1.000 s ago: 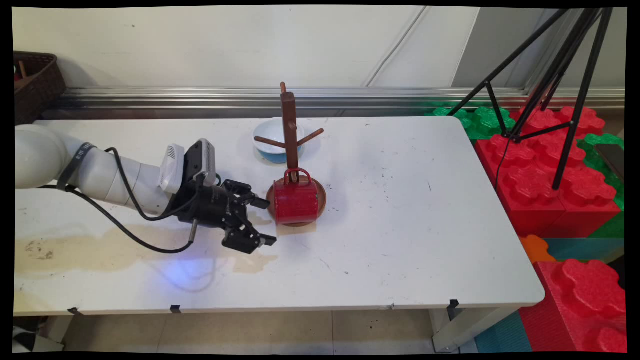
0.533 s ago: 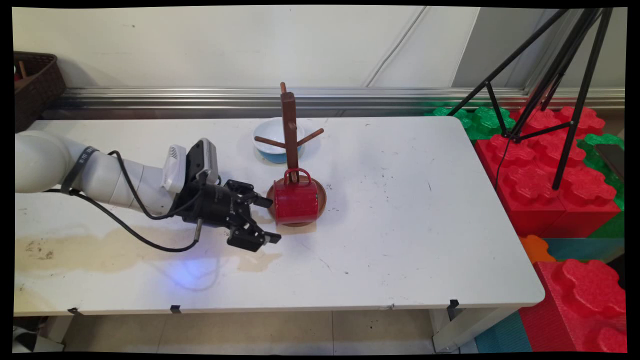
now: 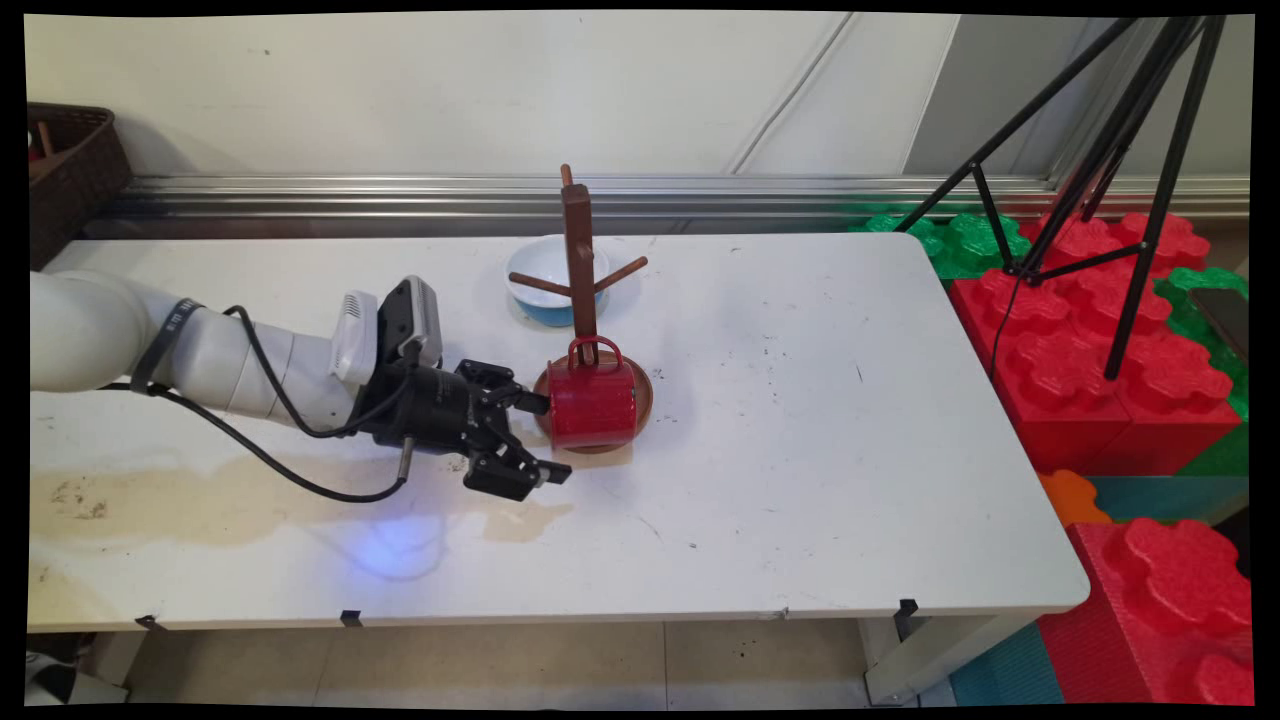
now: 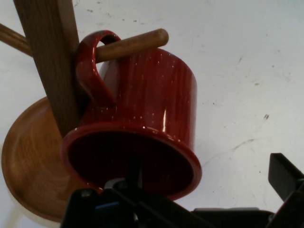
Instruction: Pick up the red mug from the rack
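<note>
A red mug [image 3: 592,403] hangs by its handle on a low peg [image 4: 137,42] of the wooden mug tree [image 3: 578,262]. It rests against the tree's round base [image 4: 28,166], with its mouth facing my gripper. My gripper [image 3: 550,437] is open and slants downward just left of the mug. In the hand view the mug [image 4: 156,99] fills the middle. One finger [image 4: 133,178] reaches into the mug's mouth and the other [image 4: 285,175] stands outside its wall, over the table. My gripper [image 4: 209,187] holds nothing.
A white and blue bowl [image 3: 545,277] sits behind the mug tree. A brown stain [image 3: 200,495] spreads over the table's left part. A dark basket [image 3: 70,165] is at the far left. Black tripod legs [image 3: 1130,180] and red and green foam blocks [image 3: 1100,340] stand right of the table.
My gripper has moved right, towards the mug, and its upper finger has reached the mug's mouth. It has stayed open. The mug and tree have not moved.
</note>
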You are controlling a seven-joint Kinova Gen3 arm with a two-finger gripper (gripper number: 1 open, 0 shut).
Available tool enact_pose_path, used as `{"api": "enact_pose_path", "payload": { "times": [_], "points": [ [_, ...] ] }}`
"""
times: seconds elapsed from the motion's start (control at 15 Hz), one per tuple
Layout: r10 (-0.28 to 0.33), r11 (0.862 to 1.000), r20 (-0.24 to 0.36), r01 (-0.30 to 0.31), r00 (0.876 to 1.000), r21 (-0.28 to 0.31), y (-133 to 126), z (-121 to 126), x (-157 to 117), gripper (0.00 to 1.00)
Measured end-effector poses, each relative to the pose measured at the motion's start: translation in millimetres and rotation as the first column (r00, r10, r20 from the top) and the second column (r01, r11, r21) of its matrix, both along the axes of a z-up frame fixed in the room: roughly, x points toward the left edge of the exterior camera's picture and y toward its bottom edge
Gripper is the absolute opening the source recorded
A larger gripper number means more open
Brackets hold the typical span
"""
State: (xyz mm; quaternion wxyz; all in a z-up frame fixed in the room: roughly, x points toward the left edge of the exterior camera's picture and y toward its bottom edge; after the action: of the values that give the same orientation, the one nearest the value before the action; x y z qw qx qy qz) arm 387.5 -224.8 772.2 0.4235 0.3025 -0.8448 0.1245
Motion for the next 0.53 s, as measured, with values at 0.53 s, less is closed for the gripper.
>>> {"api": "enact_pose_path", "payload": {
  "times": [0.53],
  "points": [
    [0.012, 1.0, -0.025, -0.012, 1.0, 0.002, -0.7, -3.5, -3.1, 1.0]
  ]
}}
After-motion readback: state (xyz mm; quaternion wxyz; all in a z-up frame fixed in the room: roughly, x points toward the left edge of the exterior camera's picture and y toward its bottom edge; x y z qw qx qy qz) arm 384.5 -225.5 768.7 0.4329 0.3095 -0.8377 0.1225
